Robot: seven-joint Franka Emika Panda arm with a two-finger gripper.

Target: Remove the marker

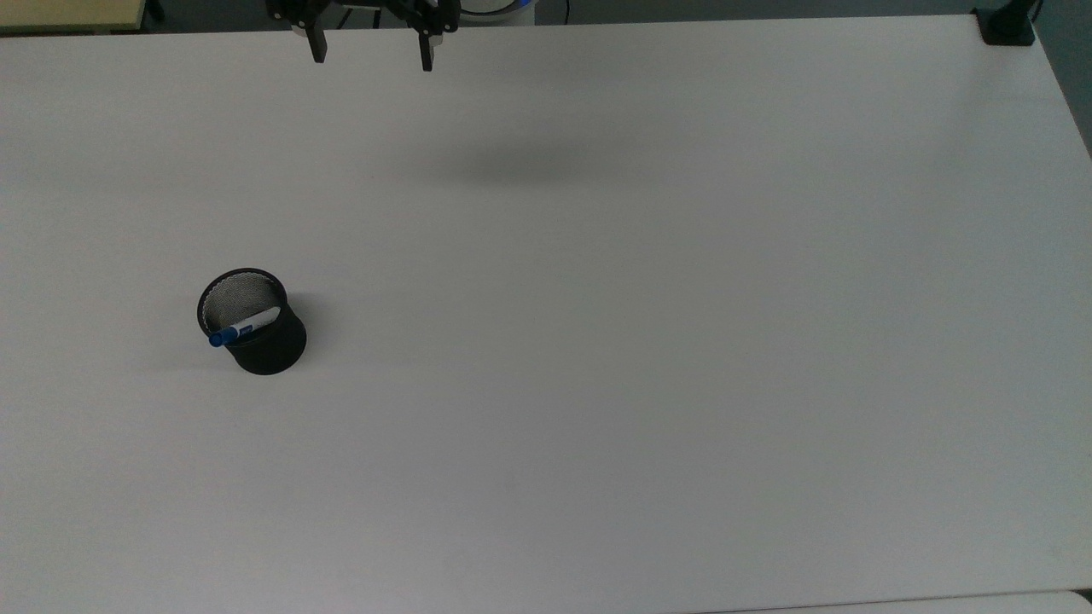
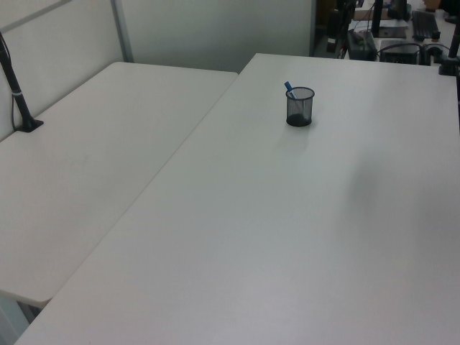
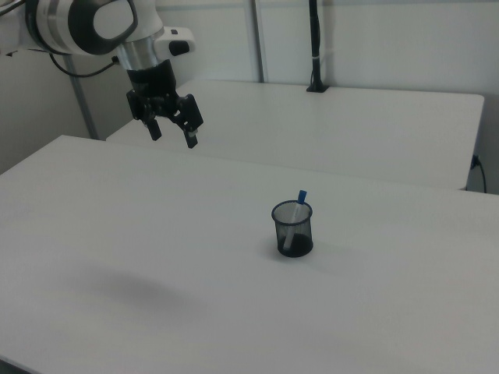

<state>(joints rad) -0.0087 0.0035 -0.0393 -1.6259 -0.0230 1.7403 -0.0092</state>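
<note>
Marker [image 1: 243, 327] stands tilted inside the black mesh cup [image 1: 264, 341], blue cap poking over the rim toward the top view's left; in the right view it [image 3: 299, 204] leans against the cup's [image 3: 293, 231] far rim. The gripper [image 1: 372, 53] hangs high over the table's [image 1: 648, 341] far edge, well apart from the cup, fingers spread wide and holding nothing. By my reading the task is at the approach step, nothing grasped yet. The next move calls for travelling across to the cup, lining the fingers up either side of the exposed cap, then descending without knocking the light cup over
</note>
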